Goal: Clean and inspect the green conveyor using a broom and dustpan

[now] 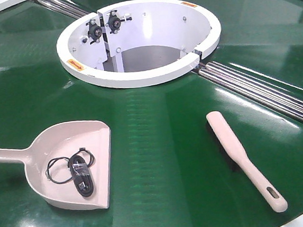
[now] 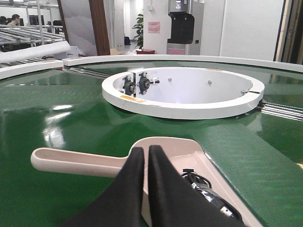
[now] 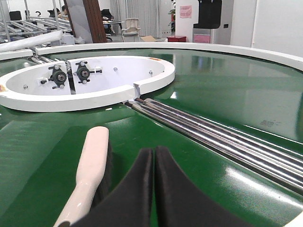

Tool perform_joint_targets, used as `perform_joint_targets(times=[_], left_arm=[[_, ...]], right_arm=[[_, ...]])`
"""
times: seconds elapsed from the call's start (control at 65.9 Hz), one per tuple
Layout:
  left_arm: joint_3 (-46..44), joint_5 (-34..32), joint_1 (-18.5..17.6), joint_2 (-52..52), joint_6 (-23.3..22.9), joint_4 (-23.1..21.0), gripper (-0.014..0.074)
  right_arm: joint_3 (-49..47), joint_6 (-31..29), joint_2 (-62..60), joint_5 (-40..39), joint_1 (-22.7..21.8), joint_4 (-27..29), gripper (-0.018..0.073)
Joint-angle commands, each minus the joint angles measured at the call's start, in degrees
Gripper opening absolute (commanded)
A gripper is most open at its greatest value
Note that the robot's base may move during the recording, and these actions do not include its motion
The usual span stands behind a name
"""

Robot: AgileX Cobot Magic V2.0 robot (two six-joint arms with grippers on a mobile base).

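Conveyor (image 1: 159,144) fills every view: glossy dark-green belt, white ring hub (image 1: 143,74) at upper centre, steel rollers (image 1: 255,91) running off to the right of it. Dustpan (image 1: 71,163) lies flat on the belt at front left, handle pointing left, lip facing right. A coiled black cable (image 1: 77,170) sits inside the pan. Broom (image 1: 243,156) lies flat on the belt at front right, head toward the hub, slotted handle tip toward the near edge, well apart from the dustpan.

My left gripper (image 2: 146,156) is held level above the belt, short of the dustpan and pointing toward it, fingers pressed together, nothing between them. My right gripper (image 3: 154,158) is held level, back from the broom, which lies ahead to its left, fingers also pressed together, holding nothing. Neither arm shows in the front view.
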Motion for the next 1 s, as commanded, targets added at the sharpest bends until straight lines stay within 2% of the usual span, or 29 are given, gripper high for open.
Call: perform_joint_targets(times=[0.0, 0.986], left_arm=[[1.6, -4.1, 0.1, -0.8, -0.5, -0.1, -0.0007], [1.6, -4.1, 0.1, -0.8, -0.5, -0.1, -0.0007]], right_arm=[[0.7, -0.3, -1.0, -4.6, -0.5, -0.1, -0.0010], [0.7, -0.3, -1.1, -4.6, -0.4, -0.1, -0.0010]])
